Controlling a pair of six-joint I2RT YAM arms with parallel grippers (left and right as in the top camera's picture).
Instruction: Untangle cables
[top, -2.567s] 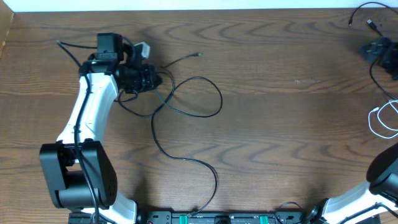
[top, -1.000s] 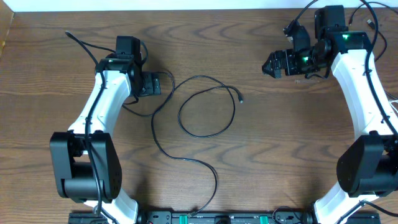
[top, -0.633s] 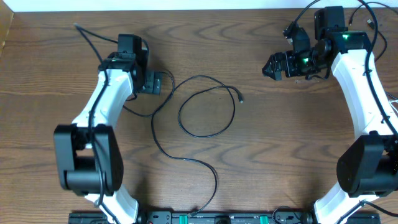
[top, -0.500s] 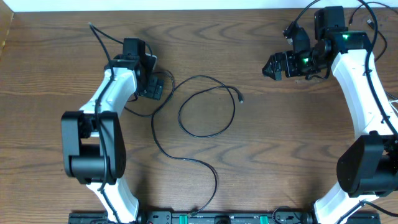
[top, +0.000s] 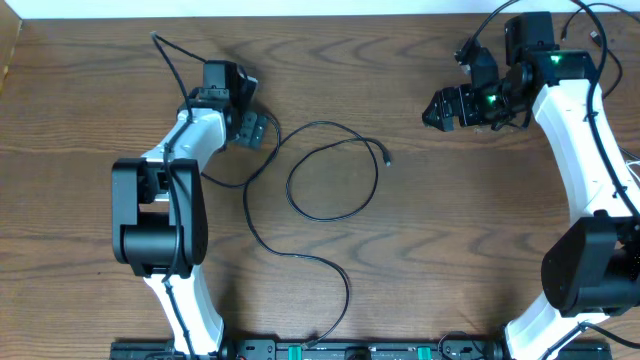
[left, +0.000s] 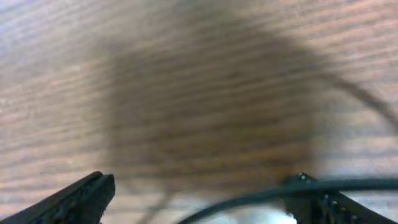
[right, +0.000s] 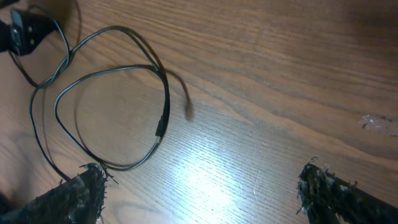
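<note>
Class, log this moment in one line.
left gripper: open, black cable by one finger | right gripper: open, empty | black cable: loose loop on table

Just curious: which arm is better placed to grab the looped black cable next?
Probably left: the left fingers sit open right at the cable; the right fingers hover farther off.

cable loop (top: 289, 187) mid table (top: 450, 250), L hand (top: 252, 130) just left

Overhead looks straight down; right wrist obliquely shares its looped cable (right: 167, 102); left wrist hugs the table (left: 199, 93).
</note>
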